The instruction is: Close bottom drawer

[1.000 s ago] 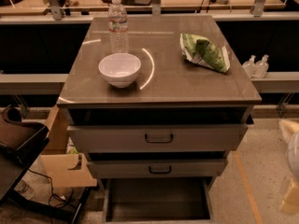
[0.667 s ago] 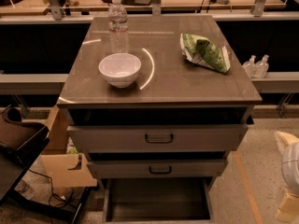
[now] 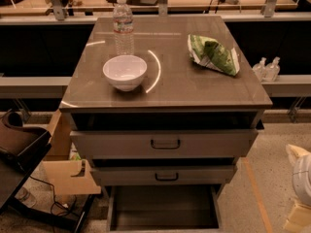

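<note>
The grey metal cabinet [image 3: 165, 89] stands in the middle of the camera view with three drawers. The bottom drawer [image 3: 163, 208] is pulled far out, and I look down into its dark rectangular tray; its front is cut off by the lower edge of the view. The middle drawer [image 3: 165, 175] and the wide top drawer [image 3: 165, 143] stick out a little, each with a small dark bar handle. My gripper [image 3: 300, 178] shows only as a pale shape at the right edge, low beside the cabinet and apart from the bottom drawer.
On the cabinet top stand a white bowl [image 3: 125, 72], a water bottle [image 3: 123, 25] and a green chip bag [image 3: 214, 55]. A cardboard box [image 3: 68, 174] and a dark chair [image 3: 17, 149] are at the left. Shelving runs behind.
The pale shape of my gripper at the right edge has shifted slightly. The drawers and the things on top have not moved.
</note>
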`<state>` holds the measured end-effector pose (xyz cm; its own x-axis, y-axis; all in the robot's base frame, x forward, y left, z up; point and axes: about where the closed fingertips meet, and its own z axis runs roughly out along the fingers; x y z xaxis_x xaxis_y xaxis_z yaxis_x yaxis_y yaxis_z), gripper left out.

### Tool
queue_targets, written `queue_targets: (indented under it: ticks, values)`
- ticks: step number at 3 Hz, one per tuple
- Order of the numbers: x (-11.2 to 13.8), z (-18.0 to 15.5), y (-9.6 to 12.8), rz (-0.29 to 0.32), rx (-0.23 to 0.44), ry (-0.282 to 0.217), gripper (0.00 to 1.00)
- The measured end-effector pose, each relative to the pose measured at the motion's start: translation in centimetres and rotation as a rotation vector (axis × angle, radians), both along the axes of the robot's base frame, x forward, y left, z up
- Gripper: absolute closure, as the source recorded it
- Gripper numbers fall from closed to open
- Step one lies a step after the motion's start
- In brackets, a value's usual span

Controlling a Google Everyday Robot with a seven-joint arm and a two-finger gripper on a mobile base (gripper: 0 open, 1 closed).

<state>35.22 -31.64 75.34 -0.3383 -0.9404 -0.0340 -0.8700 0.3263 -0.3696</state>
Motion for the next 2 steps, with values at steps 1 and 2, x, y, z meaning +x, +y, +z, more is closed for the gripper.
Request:
queue_targets:
  ticks: [1, 2]
  values:
    - [0.1, -6.2, -4.3, -0.062, 0.106, 0.031, 0.00]
    - [0.7, -13.1, -8.4, -0.079, 0.155, 0.079, 0.00]
